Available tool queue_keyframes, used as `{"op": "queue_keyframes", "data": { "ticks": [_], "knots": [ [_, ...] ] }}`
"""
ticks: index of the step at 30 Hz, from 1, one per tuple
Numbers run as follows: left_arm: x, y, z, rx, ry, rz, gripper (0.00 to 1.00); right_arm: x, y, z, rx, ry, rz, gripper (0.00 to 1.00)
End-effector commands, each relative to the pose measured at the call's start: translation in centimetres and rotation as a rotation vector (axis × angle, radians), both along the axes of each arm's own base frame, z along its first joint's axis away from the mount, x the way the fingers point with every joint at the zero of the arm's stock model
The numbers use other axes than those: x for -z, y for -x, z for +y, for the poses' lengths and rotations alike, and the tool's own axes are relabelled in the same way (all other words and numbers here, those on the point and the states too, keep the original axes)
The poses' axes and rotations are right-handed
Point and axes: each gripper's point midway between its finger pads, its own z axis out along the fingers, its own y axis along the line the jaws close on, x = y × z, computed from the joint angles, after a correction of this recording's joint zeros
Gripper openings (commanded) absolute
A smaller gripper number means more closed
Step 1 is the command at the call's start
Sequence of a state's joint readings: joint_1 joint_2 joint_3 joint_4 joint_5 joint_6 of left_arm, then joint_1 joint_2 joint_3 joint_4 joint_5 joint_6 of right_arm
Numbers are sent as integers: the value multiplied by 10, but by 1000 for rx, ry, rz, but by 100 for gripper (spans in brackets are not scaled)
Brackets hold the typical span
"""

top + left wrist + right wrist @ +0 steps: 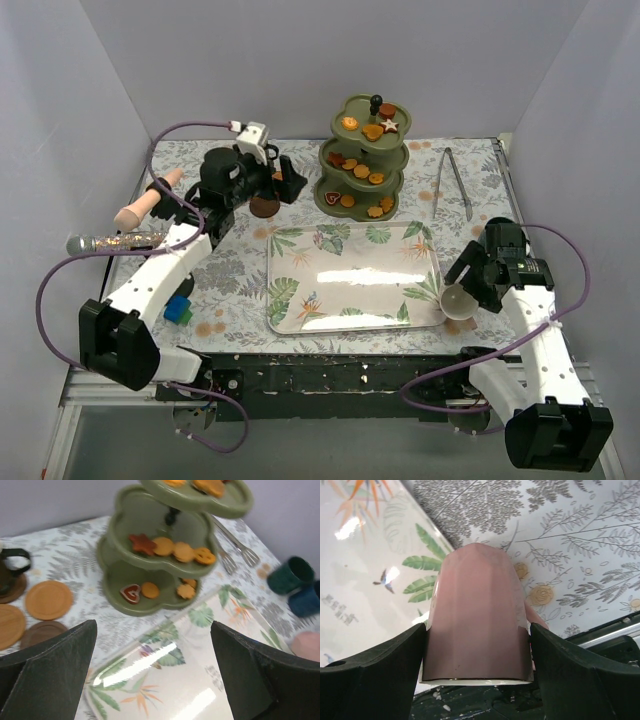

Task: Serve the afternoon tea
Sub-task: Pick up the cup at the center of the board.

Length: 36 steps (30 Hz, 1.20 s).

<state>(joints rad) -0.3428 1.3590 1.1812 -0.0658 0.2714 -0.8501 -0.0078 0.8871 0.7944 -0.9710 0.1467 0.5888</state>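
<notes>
The olive-green three-tier stand (330, 195) (112, 565) holds orange and brown biscuits (350, 123) (173, 548) on every tier. My right gripper (463, 282) (477, 627) is shut on the pink mug (459, 301) (477, 605), one finger against each side. The mug is tipped with its white inside facing the near edge, at the tray's right front corner. My left gripper (290, 182) (152, 625) is open and empty over the tray's far left part, facing the stand. Brown coasters (48, 599) (264, 207) lie to its left. A green mug (290, 574) and a blue mug (305, 600) lie at the right.
The leaf-print tray (350, 275) (165, 680) fills the table's middle. Metal tongs (455, 180) (235, 550) lie right of the stand. A glittery microphone (110, 240), a pink handle (145, 200) and a small blue block (178, 310) sit along the left side.
</notes>
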Motion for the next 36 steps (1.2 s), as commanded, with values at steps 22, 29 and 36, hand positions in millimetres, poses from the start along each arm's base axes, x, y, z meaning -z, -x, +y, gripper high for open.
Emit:
{"op": "queue_keyframes", "data": {
  "ticks": [22, 29, 36],
  "knots": [
    [71, 160, -170, 160, 263, 357, 97, -74, -90, 135, -12, -390, -409, 1],
    [99, 158, -181, 96, 160, 358, 98, -79, -103, 180, -68, -451, -429, 1],
    [138, 157, -177, -26, 3, 369, 89, -82, -105, 211, -125, -485, -422, 1]
  ]
}}
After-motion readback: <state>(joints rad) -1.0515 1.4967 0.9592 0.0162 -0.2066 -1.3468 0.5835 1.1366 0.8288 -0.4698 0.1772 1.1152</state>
